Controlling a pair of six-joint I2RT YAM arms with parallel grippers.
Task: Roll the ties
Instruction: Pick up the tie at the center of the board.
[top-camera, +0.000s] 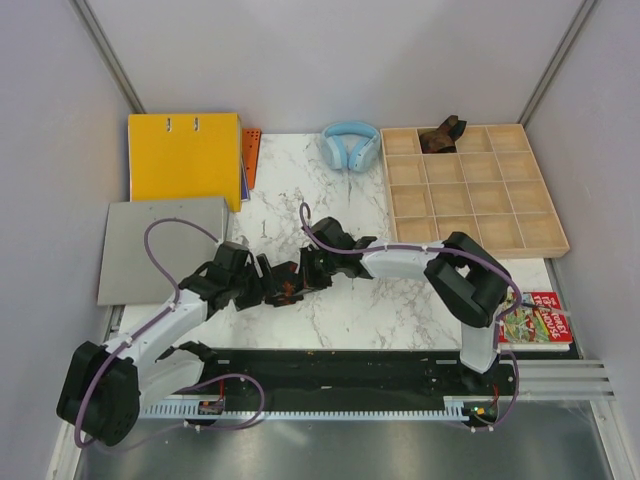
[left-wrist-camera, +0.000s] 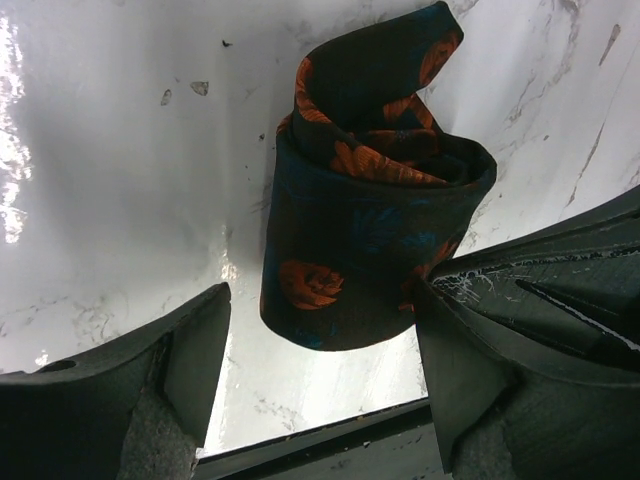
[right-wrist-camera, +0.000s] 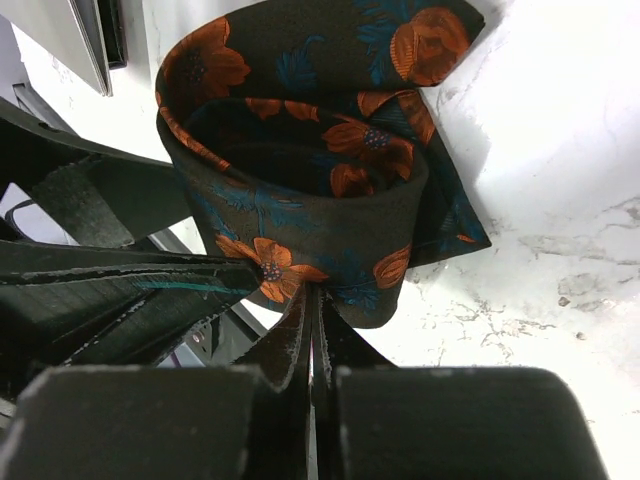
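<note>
White marble table, top view: yellow binder back left, light-blue headphones back middle, wooden tray back right. Dark brown tie rolled, sits in the tray's back row, second compartment from left. My left gripper and right gripper meet mid-table at the flowered tie, mostly hidden there.

Left wrist view: flowered tie is a loose roll standing on the marble, one end sticking up behind. My left gripper is wide, roll between the fingers; one finger just beside the roll, the other apart.

Right wrist view: my right gripper is closed, fingers pressed together, tips touching the roll's near lower edge. Can't tell if cloth is caught between them.
</note>
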